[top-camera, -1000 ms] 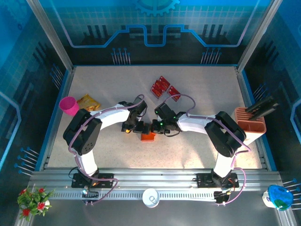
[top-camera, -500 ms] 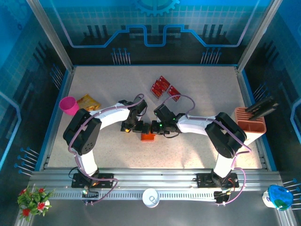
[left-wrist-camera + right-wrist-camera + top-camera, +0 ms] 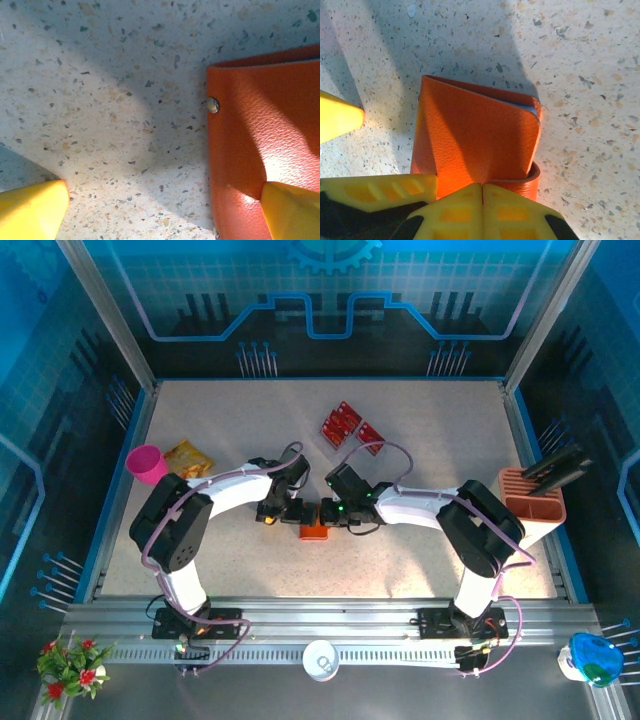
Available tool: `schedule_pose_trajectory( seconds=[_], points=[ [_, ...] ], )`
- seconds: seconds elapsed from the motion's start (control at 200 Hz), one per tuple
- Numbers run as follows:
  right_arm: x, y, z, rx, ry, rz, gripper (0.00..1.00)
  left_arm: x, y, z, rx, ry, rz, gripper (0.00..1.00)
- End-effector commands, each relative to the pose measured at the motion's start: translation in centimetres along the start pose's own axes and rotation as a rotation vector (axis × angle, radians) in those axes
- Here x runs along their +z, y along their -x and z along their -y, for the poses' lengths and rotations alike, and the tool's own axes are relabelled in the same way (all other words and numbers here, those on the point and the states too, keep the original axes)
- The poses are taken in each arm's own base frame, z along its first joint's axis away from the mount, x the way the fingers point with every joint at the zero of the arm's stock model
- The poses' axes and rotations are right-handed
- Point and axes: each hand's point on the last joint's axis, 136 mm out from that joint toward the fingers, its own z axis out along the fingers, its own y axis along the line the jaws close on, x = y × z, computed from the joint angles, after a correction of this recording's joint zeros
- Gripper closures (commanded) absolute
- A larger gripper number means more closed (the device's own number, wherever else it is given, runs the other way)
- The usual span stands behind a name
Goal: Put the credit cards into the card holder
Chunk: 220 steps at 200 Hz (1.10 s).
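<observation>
The card holder (image 3: 314,531) is a small orange wallet lying at mid-table, its top flap partly lifted (image 3: 480,135). My right gripper (image 3: 326,512) (image 3: 482,189) is shut, its fingertips almost touching each other at the flap's near edge. The flap is likely pinched between them. My left gripper (image 3: 289,511) (image 3: 164,187) is open wide just left of the wallet, with one finger (image 3: 292,210) resting on the orange cover (image 3: 260,125) and the other on bare table. The credit cards (image 3: 341,423) are red and lie in a small group farther back, with one (image 3: 370,436) apart to the right.
A pink cup (image 3: 147,463) and a yellow snack bag (image 3: 188,457) sit at the left. An orange slotted rack (image 3: 530,498) holding a black item stands at the right edge. Raised walls border the table.
Both grippers have stayed almost still over the wallet. The wallet and cards stay where they were.
</observation>
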Motion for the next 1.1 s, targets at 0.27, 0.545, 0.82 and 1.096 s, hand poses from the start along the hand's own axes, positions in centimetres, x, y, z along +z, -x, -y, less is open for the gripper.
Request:
schedule_pose_trajectory(
  seconds=[0.27, 0.545, 0.82, 1.096],
  points=[
    [1.3, -6.9, 3.5, -0.09, -0.194, -0.234, 1.0, 2.4, -2.9, -1.4, -0.031, 0.038, -0.11, 0.01],
    [2.7, -8.7, 4.5, -0.11, -0.245, -0.303, 1.0, 2.4, -2.8, -1.4, -0.028, 0.036, -0.115, 0.01],
    [3.8, -11.9, 6.0, -0.138, -0.318, -0.394, 1.0, 2.3, -2.8, -1.3, -0.03, 0.032, -0.113, 0.01],
    [3.4, -11.9, 5.2, -0.11, -0.27, -0.371, 1.0, 0.8, -1.3, -0.7, -0.052, -0.01, -0.084, 0.01]
  ],
)
